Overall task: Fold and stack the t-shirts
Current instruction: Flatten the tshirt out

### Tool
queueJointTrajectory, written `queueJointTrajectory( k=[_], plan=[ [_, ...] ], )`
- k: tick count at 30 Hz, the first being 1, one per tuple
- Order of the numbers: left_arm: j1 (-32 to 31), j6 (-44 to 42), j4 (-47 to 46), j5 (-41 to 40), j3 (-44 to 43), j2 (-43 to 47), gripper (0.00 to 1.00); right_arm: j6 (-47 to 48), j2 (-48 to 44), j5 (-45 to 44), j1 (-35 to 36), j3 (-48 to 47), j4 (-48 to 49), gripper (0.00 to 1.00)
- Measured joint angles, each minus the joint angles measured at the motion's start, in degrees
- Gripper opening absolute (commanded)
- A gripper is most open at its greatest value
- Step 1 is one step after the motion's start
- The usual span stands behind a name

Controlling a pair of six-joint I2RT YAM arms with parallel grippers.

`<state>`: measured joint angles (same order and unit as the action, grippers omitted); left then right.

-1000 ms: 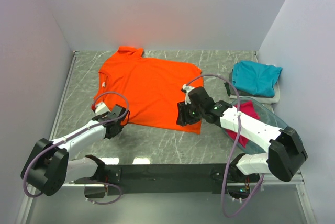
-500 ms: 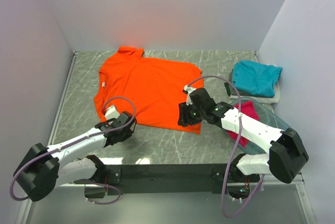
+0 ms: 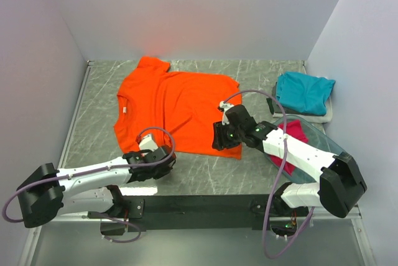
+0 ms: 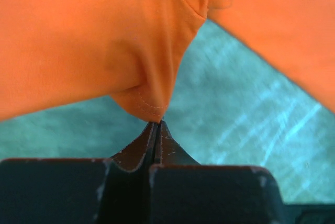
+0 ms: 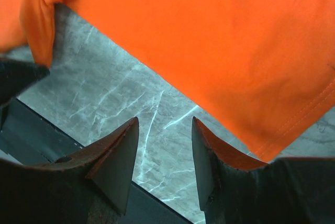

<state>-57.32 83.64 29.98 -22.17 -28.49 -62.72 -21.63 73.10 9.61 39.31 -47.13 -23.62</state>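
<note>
On veined grey marble table (image 3: 205, 176), soft orange tee (image 3: 180, 104) wrinkles.

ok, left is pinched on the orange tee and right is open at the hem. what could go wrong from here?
1. The left gripper holds only a small tuck of the orange t-shirt at its very tips. A pull may slip it free.
2. The right gripper has bare table between its fingers, with the hem corner off to one side. Closing here would likely miss, and a left-only pull would probably skew the shirt.
</note>
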Motion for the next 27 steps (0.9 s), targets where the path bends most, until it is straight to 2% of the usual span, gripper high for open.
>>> queueJointTrajectory(
  k=[2,3,6,8,10,11,12,15,17,22,27],
  plan=[
    [-1.99,1.51,0.87,0.07,-0.81,0.04,0.03,-0.02,0.0,-0.5,0.0,0.07,0.0,0.52],
    [-2.6,1.92,1.25,0.07,-1.01,0.22,0.17,-0.04,-0.02,-0.81,-0.09,0.31,0.15,0.52],
    [-3.82,3.87,3.87,0.07,-1.57,1.79,0.38,-0.35,0.11,-1.42,-0.72,1.27,0.15,0.53],
    [-4.02,4.7,6.19,-0.26,-1.97,4.02,0.45,-0.7,0.61,-1.75,-1.7,1.86,0.13,0.53],
    [-4.02,5.27,9.92,-1.25,-3.45,7.43,0.57,-1.2,1.75,-2.36,-2.82,1.9,0.39,0.53],
    [-4.07,5.51,11.45,-1.97,-4.55,8.66,0.66,-1.44,2.4,-2.8,-3.34,1.9,0.61,0.53],
    [-4.07,5.73,12.87,-2.93,-5.95,9.99,0.71,-1.55,2.99,-3.19,-3.67,1.9,0.68,0.53],
    [-3.23,5.79,15.45,-6.67,-9.64,13.53,0.78,-1.95,5.84,-5.64,-4.37,1.07,0.52,0.53],
    [0.09,3.74,14.84,-7.78,-10.45,15.1,0.78,-2.01,8.79,-7.39,-4.74,-0.83,0.46,0.53],
    [17.46,-8.44,7.89,-5.4,-10.36,13.09,0.79,-1.66,18.14,-10.95,-5.66,-9.97,0.22,0.53],
    [29.86,-21.05,0.2,-1.68,-11.82,2.51,0.8,-1.01,24.72,-12.26,-8.81,-16.83,0.39,0.53]
  ],
)
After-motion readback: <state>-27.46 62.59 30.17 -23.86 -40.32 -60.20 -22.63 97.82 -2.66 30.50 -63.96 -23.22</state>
